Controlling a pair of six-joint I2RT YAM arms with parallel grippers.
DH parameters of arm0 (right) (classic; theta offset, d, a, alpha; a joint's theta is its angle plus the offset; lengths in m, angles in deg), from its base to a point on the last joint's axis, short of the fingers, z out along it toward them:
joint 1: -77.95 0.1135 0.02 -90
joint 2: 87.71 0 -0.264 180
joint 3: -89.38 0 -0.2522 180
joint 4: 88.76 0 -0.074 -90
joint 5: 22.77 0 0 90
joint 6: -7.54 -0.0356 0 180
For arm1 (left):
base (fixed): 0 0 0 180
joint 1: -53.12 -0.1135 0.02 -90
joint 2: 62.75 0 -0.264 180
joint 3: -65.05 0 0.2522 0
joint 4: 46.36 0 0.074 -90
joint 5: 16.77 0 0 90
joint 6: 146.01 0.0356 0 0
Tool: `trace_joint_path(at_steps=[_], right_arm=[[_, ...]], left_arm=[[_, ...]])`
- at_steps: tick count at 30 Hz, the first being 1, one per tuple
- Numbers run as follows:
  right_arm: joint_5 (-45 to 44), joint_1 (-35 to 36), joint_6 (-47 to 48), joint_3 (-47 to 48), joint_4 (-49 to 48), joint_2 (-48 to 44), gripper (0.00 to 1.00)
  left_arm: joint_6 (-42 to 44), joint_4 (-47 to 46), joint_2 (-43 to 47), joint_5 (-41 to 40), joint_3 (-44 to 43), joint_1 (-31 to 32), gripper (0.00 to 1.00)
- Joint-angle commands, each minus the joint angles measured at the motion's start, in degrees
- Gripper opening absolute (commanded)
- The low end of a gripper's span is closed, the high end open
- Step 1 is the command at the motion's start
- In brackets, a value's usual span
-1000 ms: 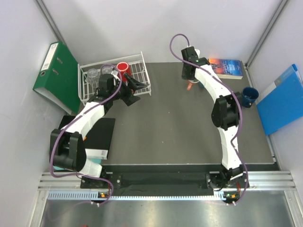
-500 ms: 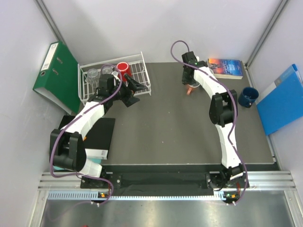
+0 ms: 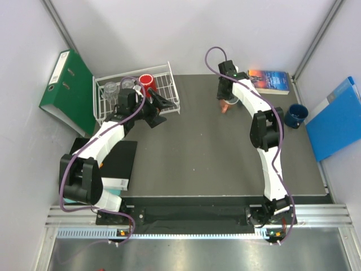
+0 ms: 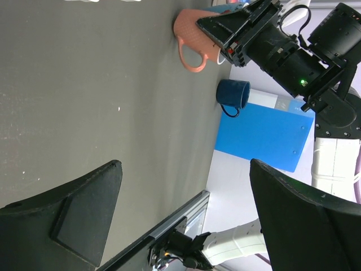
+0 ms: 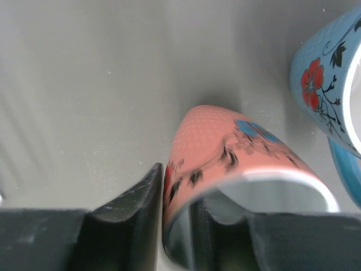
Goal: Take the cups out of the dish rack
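Dark grey tabletop (image 3: pixel 203 147) between white walls. The right pincer (image 5: pixel 177 195) was opening, loose around the orange mug's rim, one finger inside and one outside. The mug sat directly beneath it, apparently resting on the surface. Only the wrist view showed a light blue mug (image 5: pixel 327 84) just to that pincer's right. The left pincer (image 3: pixel 164 111) stood wide open and empty, nearer the dish rack (image 3: pixel 169 73), with the red mug (image 3: pixel 146 81) behind it.

orange mug (image 3: pixel 226 105): mostly under right arm (image 3: pixel 248 94) | light blue mug (image 5: pixel 324 79): edge-cropped
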Motion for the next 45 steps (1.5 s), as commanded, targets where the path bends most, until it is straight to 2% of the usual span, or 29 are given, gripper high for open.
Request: trace_joint_path(at_steps=[1,9,18,24,28,31,33,35,40,45], right_arm=[[0.3,0.6,-0.2,4.0,-3.1,0.0,0.32],[0.2,0.6,-0.1,3.9,-3.2,-0.7,0.51],[2.2,1.0,-1.1,4.2,-5.2,-4.5,0.68],[3.5,1.5,-1.9,5.1,-5.4,-10.5,0.91],[3.4,2.2,-1.7,1.5,-5.8,-15.7,0.93],[3.2,3.2,-1.5,-8.7,-9.4,-22.7,0.79],[1.9,4.0,-1.5,-18.8,-11.8,-29.0,0.37],[-0.3,5.7,-0.9,-28.0,-14.2,-34.5,0.00],[-5.3,10.8,0.1,-43.3,-15.8,-43.1,0.00],[-4.5,12.1,-1.9,-56.1,-19.6,-43.3,0.00]], left_arm=[[0.1,-1.1,1.3,0.5,0.8,0.5,0.99],[-0.1,-1.1,1.7,0.1,1.3,0.8,0.99],[0.0,-1.5,2.5,-0.8,1.9,1.5,0.99],[1.0,-1.5,3.0,-1.9,2.0,2.4,0.99],[0.9,-1.6,2.8,-2.0,2.0,3.0,0.99],[0.8,-1.7,2.9,-2.0,2.2,3.2,0.99],[0.8,-1.8,3.0,-1.9,2.4,3.4,0.99],[0.9,-1.7,3.1,-1.7,2.4,3.4,0.99],[2.3,-0.3,3.9,-2.7,2.7,3.4,0.99],[2.4,0.1,3.9,-3.1,3.5,3.4,0.99]])
